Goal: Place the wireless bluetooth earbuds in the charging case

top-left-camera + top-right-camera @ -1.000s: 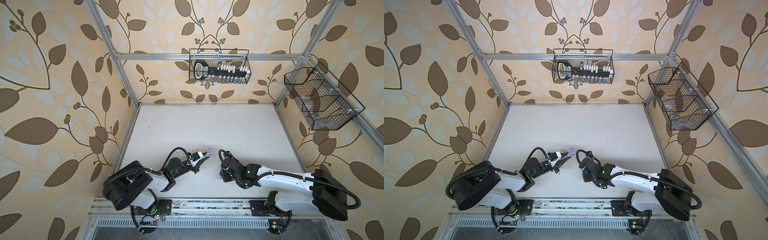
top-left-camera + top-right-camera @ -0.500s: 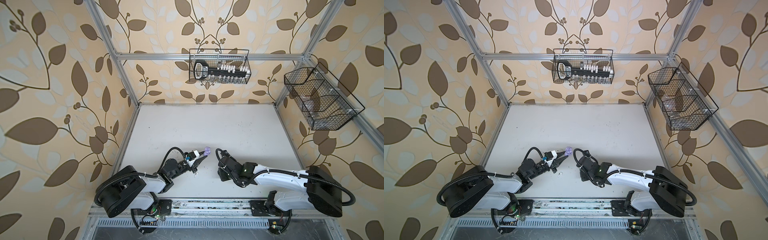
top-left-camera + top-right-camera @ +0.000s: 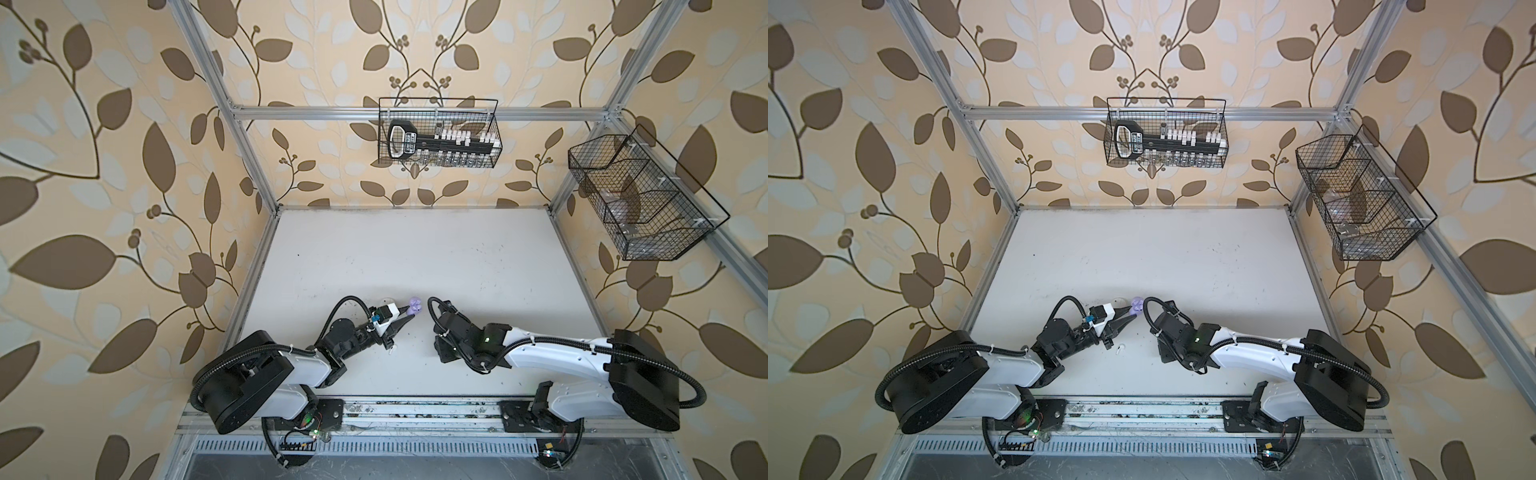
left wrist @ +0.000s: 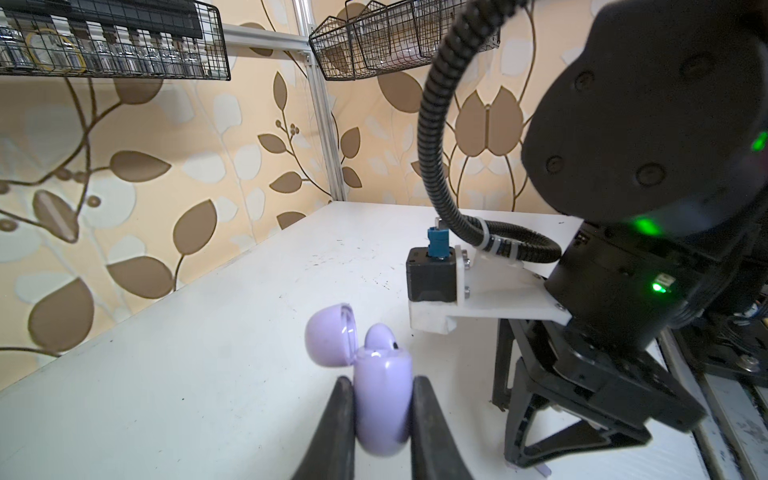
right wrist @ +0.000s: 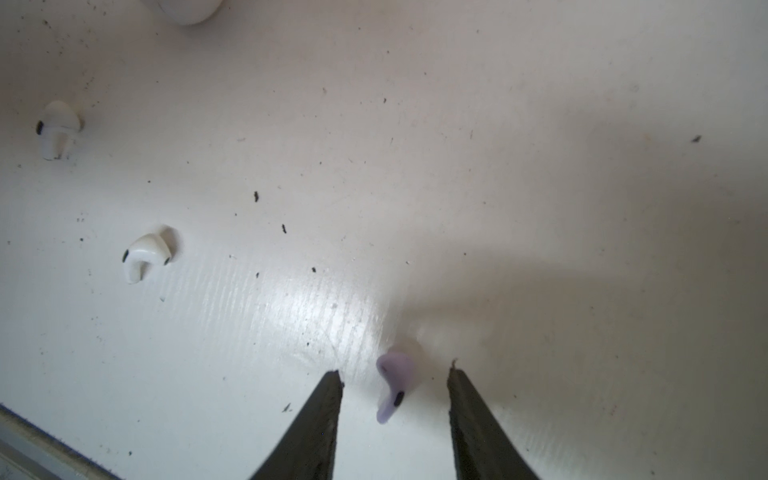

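Nearest, the right pincer (image 5: 395, 370) has been swung inward, jaws half spread astride a lavender earbud (image 5: 390, 388) on the tabletop (image 5: 540, 166); pickup is judged next. Two white earbuds (image 5: 145, 255) are left loose beyond. Farther, the open lavender case (image 4: 382, 407), one seated earbud (image 4: 380, 334) inside, stays clamped in the left pincer (image 4: 382, 384).

You will find no text, brand or number that can be read in any view. The only lettering stands on a pale label (image 3: 409, 142) on the handle end of the black tool (image 3: 440, 143), which lies in the wire basket (image 3: 438, 99) on the back wall, at twelve o'clock from the table's middle. Both top views show it, but it is too small and blurred for you to make out a single letter. From the left wrist view the label does not show.
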You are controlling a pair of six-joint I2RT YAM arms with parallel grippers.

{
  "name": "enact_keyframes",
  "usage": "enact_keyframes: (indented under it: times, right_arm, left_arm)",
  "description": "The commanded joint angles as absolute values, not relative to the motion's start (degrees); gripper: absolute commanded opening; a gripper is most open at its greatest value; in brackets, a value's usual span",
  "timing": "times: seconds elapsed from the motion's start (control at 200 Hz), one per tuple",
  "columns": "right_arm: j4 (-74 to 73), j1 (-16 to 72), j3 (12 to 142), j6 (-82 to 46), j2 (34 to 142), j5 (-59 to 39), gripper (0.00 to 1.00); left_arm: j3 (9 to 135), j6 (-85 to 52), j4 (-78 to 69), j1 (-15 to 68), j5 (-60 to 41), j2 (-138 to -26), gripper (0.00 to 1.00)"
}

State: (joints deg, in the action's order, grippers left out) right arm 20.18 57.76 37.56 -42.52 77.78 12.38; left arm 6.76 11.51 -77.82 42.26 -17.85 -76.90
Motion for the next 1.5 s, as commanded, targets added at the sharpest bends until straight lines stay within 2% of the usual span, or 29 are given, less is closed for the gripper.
enact_keyframes:
  times: [0.0,0.295,0.655,0.95,1.495]
  right_arm:
    - [22.2,58.3,38.6,-42.5,78.2,12.0,0.44]
    - [20.2,57.5,39.1,-42.6,75.7,11.1,0.44]
    - [24.2,57.9,41.0,-42.0,79.4,12.7,0.44]
    - [23.0,58.4,41.3,-42.2,84.2,10.8,0.41]
    - [23.1,58.5,42.3,-41.5,86.4,11.5,0.32]
  left_arm:
    - [7.7,10.9,-81.6,41.6,-19.4,-77.3,0.00]
    - [7.8,10.9,-81.5,41.6,-19.8,-77.6,0.00]
    - [7.8,10.9,-81.6,41.6,-19.6,-77.7,0.00]
    - [7.9,10.9,-81.5,41.6,-19.6,-77.9,0.00]
    - [7.9,11.0,-81.6,41.6,-19.6,-78.0,0.00]
